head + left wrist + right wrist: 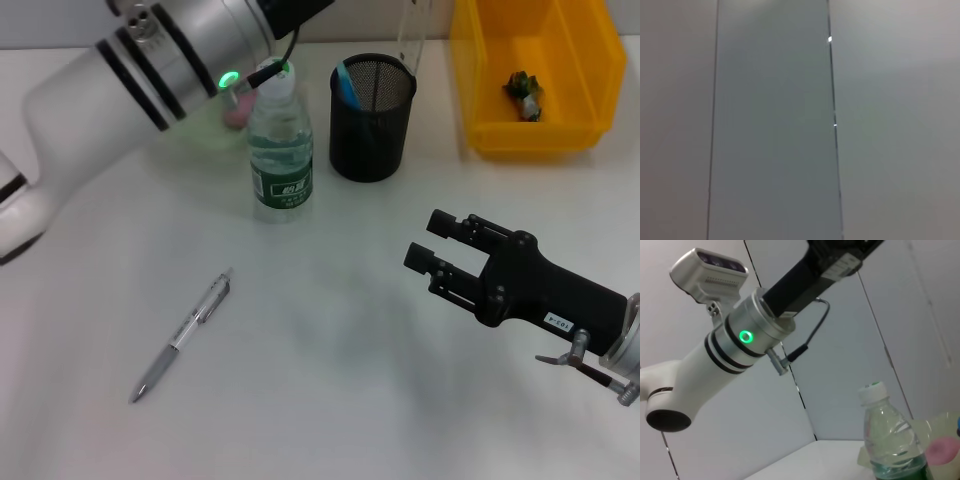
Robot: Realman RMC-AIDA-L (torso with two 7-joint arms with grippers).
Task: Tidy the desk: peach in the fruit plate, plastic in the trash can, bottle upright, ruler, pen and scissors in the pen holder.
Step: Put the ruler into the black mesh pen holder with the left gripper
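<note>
Here, from the head view: right gripper [432, 243] low over the white desk [320, 400], its two black fingers [446, 226] spread apart and holding nothing. Well apart from these fingers, toward the robot's left and nearer to the body, a silver pen [181, 339] flat on the desk. Farther out from the fingertips, a black mesh pen holder [372, 120] standing upright, with something blue [346, 82] inside. Just above its far rim a clear strip, maybe the ruler [411, 30], but hard to tell. Left of the holder and near it, a water bottle [281, 150] upright with a white cap and green label. Behind the bottle a pale green fruit plate [195, 135] with the pink peach [237, 110] on it. Beyond the fingers and to the right, a yellow bin [530, 130] holding a small crumpled scrap [524, 95]. Left arm [150, 70] stretched across the far left part of the desk, its end cut by the upper edge.

From the left wrist view: only grey wall panels [775, 125] with dark seams between them.

From the right wrist view: the left arm again, with a green ring light [745, 336], then the black body of the left gripper [840, 260] running out of the frame, so cannot tell its grip. Below it the bottle, and beside that the peach on the plate.
</note>
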